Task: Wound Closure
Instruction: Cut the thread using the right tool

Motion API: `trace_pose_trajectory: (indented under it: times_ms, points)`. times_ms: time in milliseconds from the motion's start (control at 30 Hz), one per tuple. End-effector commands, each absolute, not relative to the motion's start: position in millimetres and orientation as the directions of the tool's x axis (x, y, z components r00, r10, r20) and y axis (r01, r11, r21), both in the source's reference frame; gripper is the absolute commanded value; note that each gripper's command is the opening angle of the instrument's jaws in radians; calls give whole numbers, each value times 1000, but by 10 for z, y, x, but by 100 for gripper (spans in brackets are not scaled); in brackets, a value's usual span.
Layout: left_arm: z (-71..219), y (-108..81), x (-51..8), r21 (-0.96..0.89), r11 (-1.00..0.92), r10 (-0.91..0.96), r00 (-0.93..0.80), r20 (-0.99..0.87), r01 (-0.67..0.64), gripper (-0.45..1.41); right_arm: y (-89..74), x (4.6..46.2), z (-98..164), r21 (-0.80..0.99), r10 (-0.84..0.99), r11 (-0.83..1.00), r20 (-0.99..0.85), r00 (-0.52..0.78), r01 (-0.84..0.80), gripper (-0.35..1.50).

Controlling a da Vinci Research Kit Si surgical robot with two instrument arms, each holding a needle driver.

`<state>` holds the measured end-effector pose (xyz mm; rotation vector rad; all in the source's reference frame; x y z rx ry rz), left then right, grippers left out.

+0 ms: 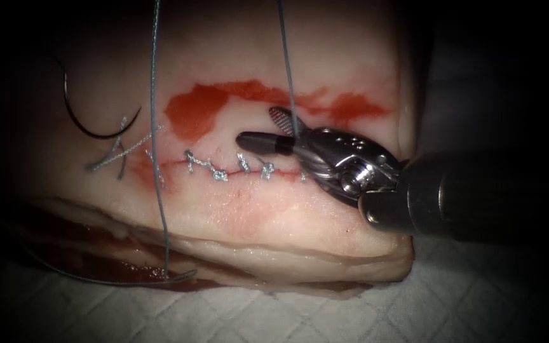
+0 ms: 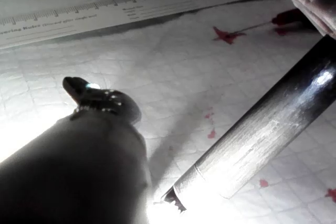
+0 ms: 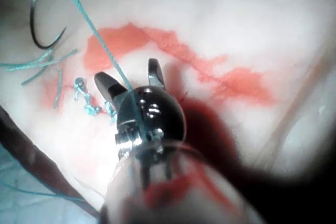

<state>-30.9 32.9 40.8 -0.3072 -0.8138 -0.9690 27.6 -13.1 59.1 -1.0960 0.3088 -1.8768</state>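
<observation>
The right pincer (image 1: 268, 130) gapes open over the stitched cut (image 1: 236, 168) in the tissue (image 1: 287, 216), gripping nothing; a taut thread (image 1: 285, 57) runs between its jaws toward twelve o'clock. The needle (image 1: 90, 124) lies free on the tissue toward nine o'clock. The left pincer (image 2: 79, 87) hangs over the desk (image 2: 210, 66); its state cannot be told.

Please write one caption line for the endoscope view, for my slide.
Right arm's hand open around blue thread above stitched cut in pale tissue; dark curved needle lies free at left.
</observation>
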Motion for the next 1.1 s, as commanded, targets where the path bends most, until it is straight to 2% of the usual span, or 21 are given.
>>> trace_pose_trajectory:
  times_ms: [33,200,267,300,333,967,1000,1033,1067,1100]
  points:
    - [411,335,-314,114,552,-607,305,734,826,-45,-127,286,593,-597,-805,-550,565,-182,583,120]
    - [411,334,-315,114,553,-606,304,735,825,-45,-128,286,593,-575,-803,-540,571,-171,615,63]
    - [411,334,-316,113,553,-605,305,735,826,-45,-129,286,592,-579,-818,-508,556,-147,637,16]
    - [411,333,-316,113,553,-605,305,736,826,-45,-128,285,592,-580,-823,-495,553,-134,647,-20]
    - [411,333,-316,113,553,-605,305,736,826,-45,-129,285,592,-584,-829,-476,548,-114,658,-35]
    - [411,332,-315,108,550,-607,307,733,828,-45,-116,274,585,-616,-855,-412,516,-50,671,-35]
    - [411,332,-315,108,550,-607,307,733,828,-45,-116,274,585,-610,-850,-421,524,-57,671,2]
    - [411,332,-315,108,550,-607,307,733,829,-45,-116,274,585,-570,-817,-479,568,-102,667,68]
    - [411,332,-315,107,549,-607,307,733,829,-45,-117,275,585,-545,-796,-512,592,-128,664,95]
    - [411,332,-315,107,549,-607,307,733,829,-45,-118,276,585,-532,-786,-525,603,-139,664,113]
